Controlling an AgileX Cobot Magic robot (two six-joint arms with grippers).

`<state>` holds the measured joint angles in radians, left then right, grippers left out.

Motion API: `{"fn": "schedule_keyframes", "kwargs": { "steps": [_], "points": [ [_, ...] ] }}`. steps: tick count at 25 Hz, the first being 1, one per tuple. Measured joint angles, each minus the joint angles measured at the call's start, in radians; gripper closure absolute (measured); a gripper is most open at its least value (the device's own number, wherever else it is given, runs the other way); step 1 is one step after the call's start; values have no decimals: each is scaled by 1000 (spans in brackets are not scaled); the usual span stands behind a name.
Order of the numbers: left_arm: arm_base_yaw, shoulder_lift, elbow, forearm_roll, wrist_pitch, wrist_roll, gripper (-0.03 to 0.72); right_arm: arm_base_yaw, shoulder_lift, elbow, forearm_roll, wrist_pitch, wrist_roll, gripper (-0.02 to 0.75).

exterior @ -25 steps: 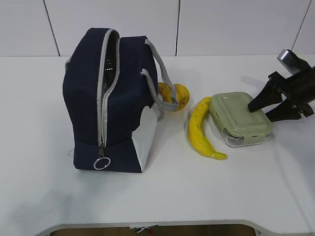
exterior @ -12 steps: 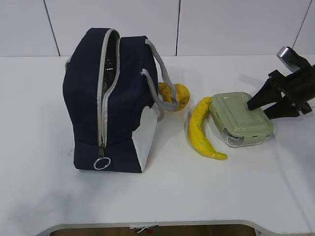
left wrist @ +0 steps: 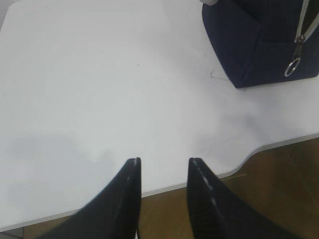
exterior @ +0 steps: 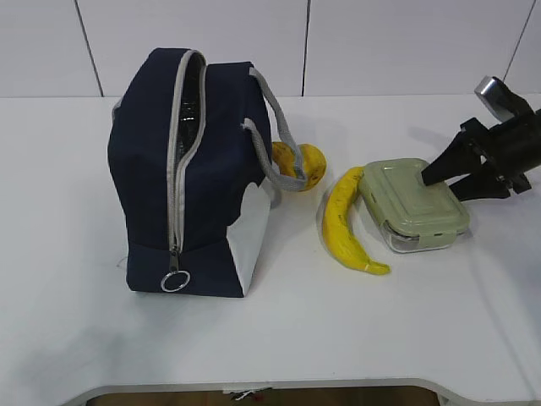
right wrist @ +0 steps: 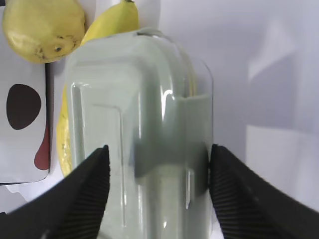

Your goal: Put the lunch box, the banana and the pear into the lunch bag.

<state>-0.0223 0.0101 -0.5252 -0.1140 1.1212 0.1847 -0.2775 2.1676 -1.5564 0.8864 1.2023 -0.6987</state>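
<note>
The navy lunch bag (exterior: pixel 148 169) stands at the left, its grey zip parted along the upper part. The pear (exterior: pixel 306 166) lies behind the bag's handle. The banana (exterior: pixel 342 224) lies between the bag and the lunch box (exterior: pixel 412 205), touching the box. My right gripper (exterior: pixel 439 188) is open at the box's right end, one finger over the green lid and the other at its near edge. In the right wrist view the fingers (right wrist: pixel 87 194) flank the lunch box (right wrist: pixel 144 99), with the pear (right wrist: pixel 42 25) and the banana (right wrist: pixel 114 20) beyond. My left gripper (left wrist: pixel 164 162) is open and empty over the table's front edge.
The bag's corner with the ring pull (left wrist: pixel 291 65) shows at the top right of the left wrist view. The white table's (exterior: pixel 380 330) front edge has a curved cutout. A white wall stands behind the table. The bag's white panel (right wrist: pixel 22 129) lies left of the box.
My right gripper has shifted slightly up and to the left over the lunch box lid. The bag, the fruit and the box have not moved.
</note>
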Motion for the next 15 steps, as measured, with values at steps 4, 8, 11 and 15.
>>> {"fn": "schedule_keyframes", "kwargs": {
  "steps": [4, 8, 11, 15],
  "points": [
    [0, 0, 0, 0, 0, 0, 445, 0, 15, 0, 0, -2, -5, 238],
    [0, 0, 0, 0, 0, 0, 445, 0, 15, 0, 0, -4, -7, 250],
    [0, 0, 0, 0, 0, 0, 445, 0, 15, 0, 0, -4, -10, 255],
    [0, 0, 0, 0, 0, 0, 445, 0, 15, 0, 0, -4, -10, 272]
  ]
}}
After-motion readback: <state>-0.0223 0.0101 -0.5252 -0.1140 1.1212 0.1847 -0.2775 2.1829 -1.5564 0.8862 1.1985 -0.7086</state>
